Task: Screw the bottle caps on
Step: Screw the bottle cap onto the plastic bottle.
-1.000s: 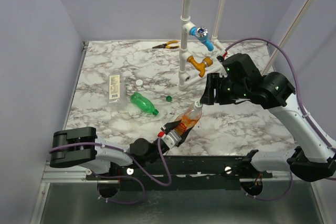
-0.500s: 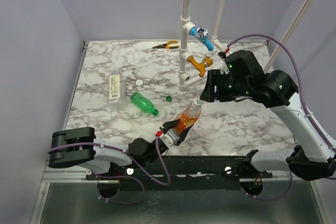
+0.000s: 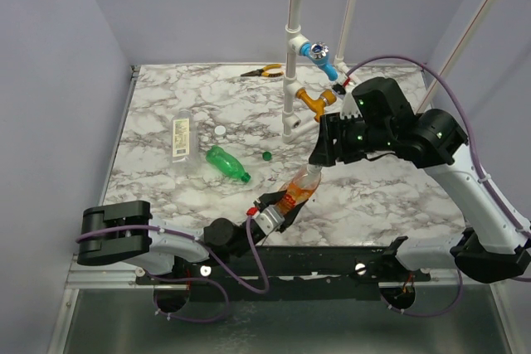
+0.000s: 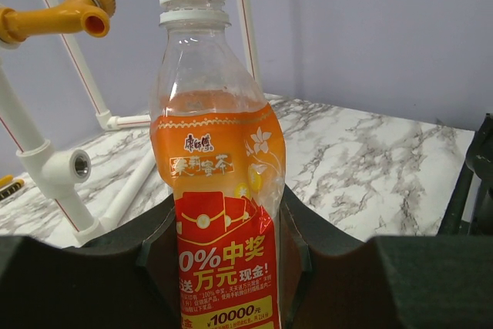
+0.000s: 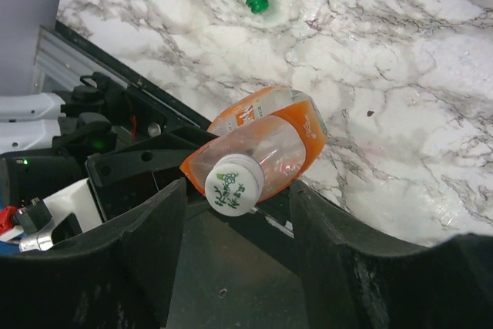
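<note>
Top view: orange bottle (image 3: 297, 190) tilted up off the table (image 3: 390, 196), its lower end clamped in the left gripper (image 3: 274, 209); white cap (image 3: 312, 169) sitting on its neck; right gripper (image 3: 318, 157) just above that cap; green bottle (image 3: 226, 162) lying capless mid-table, green cap (image 3: 266, 155) loose near it; clear bottle (image 3: 181, 138) lying further left, a second, loose white cap (image 3: 220, 131) beside it.

Left wrist view: fingers closed on both sides of the orange bottle's label; cap square on the neck, though how far it is threaded cannot be told.

Right wrist view: jaws parted, one on each side of the cap, neither touching it.

Step in hand, by judgement: tightening the first cap; next move calls for closing squarely on the cap and turning it while the left gripper keeps the bottle from rotating.
</note>
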You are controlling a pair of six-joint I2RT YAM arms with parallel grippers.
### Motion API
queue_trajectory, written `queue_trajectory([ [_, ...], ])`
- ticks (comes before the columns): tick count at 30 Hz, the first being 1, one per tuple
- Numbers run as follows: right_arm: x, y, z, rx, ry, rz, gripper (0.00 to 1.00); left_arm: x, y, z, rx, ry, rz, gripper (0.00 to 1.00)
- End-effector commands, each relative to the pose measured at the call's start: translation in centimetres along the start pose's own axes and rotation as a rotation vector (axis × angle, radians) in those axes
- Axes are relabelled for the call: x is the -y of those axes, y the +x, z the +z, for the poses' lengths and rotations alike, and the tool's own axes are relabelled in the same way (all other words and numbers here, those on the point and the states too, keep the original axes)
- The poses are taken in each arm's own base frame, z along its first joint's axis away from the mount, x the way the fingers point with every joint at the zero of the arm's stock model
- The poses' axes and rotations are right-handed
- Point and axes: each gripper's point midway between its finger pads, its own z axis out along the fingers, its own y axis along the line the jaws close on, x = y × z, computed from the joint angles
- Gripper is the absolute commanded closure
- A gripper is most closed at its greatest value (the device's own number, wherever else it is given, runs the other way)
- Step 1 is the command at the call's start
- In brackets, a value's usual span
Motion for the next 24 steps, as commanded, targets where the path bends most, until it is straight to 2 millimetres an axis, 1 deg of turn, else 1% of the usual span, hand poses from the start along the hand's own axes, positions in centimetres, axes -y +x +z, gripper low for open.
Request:
queue_trajectory([
  [1, -0.5, 0.6, 0.3, -0.033, -0.045, -0.076, 0.41, 1.1, -0.2, -0.3, 0.008, 0.070, -0.037, 1.00],
  [5, -0.5, 0.8, 0.2, -0.042, -0.044, -0.089, 0.41, 1.3, -0.2, -0.4, 0.002, 0.085, -0.039, 1.00],
  [9, -0.4, 1.5, 0.5, -0.074, -0.053, -0.096, 0.43, 1.3, 0.1, -0.5, -0.007, 0.088, -0.042, 1.00],
  [12, -0.4, 1.9, 0.5, -0.088, -0.061, -0.101, 0.46, 1.3, 0.2, -0.5, -0.013, 0.091, -0.043, 1.00],
  [15, -0.6, 2.1, 0.3, -0.100, -0.072, -0.104, 0.46, 1.3, 0.4, -0.5, -0.019, 0.092, -0.046, 1.00],
  [19, -0.2, 2.9, 0.3, -0.137, -0.061, -0.101, 0.46, 1.2, 0.4, -0.5, -0.019, 0.088, -0.047, 1.00],
  [24, 0.2, 3.1, 0.1, -0.131, -0.043, -0.095, 0.46, 1.2, 0.2, -0.4, -0.016, 0.088, -0.044, 1.00],
])
